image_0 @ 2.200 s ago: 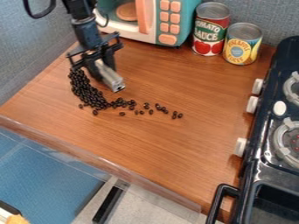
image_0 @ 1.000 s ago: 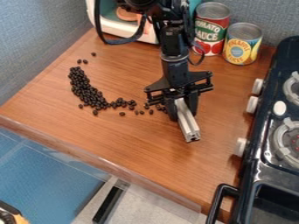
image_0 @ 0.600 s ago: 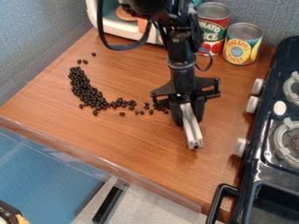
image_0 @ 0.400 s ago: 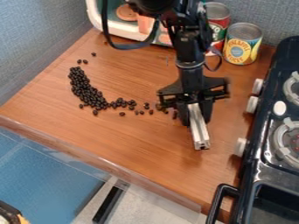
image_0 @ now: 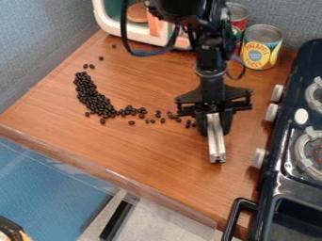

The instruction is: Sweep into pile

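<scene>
The claw [image_0: 214,128] pinches a silver bar [image_0: 216,145]; most beans [image_0: 95,100] lie bunched, with scattered stragglers [image_0: 131,122] left to sweep.

Glossy dark beans [image_0: 93,99] on smooth wood-look counter [image_0: 138,150]; metallic, smooth-sided bar [image_0: 215,141].

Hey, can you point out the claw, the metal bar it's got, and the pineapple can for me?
Claw [image_0: 214,117]: camera view, between its fingertips.
Bar [image_0: 216,142]: camera view, middle of its length.
Can [image_0: 260,51]: camera view, front of its label.
</scene>
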`<state>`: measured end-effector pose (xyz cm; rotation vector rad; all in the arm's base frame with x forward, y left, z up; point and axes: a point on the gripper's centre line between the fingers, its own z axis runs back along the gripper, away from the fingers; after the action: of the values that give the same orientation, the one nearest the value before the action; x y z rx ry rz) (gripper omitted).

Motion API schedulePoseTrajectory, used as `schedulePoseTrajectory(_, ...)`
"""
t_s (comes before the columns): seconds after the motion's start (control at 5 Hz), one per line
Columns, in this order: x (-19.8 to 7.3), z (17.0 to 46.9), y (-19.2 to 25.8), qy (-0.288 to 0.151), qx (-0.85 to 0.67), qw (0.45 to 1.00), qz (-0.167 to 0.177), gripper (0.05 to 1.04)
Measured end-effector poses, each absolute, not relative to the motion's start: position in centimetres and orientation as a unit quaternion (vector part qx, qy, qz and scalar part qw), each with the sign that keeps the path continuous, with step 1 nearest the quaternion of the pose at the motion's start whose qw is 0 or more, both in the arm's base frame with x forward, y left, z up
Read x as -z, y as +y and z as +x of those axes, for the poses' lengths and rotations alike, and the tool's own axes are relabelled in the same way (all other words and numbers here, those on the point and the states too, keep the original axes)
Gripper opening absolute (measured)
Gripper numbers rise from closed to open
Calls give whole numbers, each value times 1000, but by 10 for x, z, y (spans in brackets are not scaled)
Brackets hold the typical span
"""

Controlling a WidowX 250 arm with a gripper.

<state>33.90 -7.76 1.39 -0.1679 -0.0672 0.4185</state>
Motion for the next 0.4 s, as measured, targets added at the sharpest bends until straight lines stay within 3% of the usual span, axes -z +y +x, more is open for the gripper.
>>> schedulePoseTrajectory(0.4,-8,345,-62,-46,-195,977,-72,387)
